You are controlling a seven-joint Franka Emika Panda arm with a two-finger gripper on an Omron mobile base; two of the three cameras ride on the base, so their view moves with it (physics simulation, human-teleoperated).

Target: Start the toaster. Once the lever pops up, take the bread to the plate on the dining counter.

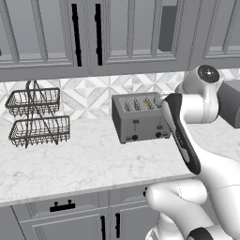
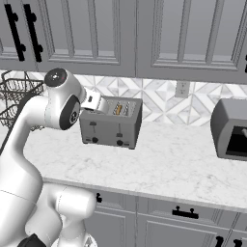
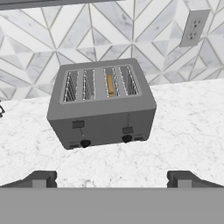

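The grey four-slot toaster [image 3: 103, 105] stands on the marble wall counter [image 3: 188, 127] against the tiled wall, also seen in the left base view [image 1: 139, 117] and the right base view [image 2: 112, 123]. A tan slice of bread [image 3: 110, 85] sits upright in its third slot from the left. Two levers [image 3: 78, 124] and black knobs show on its front face. My gripper [image 3: 112, 179] hovers above and in front of the toaster, open wide, with nothing between its fingertips [image 3: 41, 178]. The plate and the dining counter are out of view.
A two-tier wire basket rack [image 1: 35, 117] stands on the counter left of the toaster. A dark grey appliance [image 2: 230, 128] sits to the right. A wall outlet [image 3: 192, 28] is behind, and grey wall cabinets [image 1: 93, 33] hang overhead.
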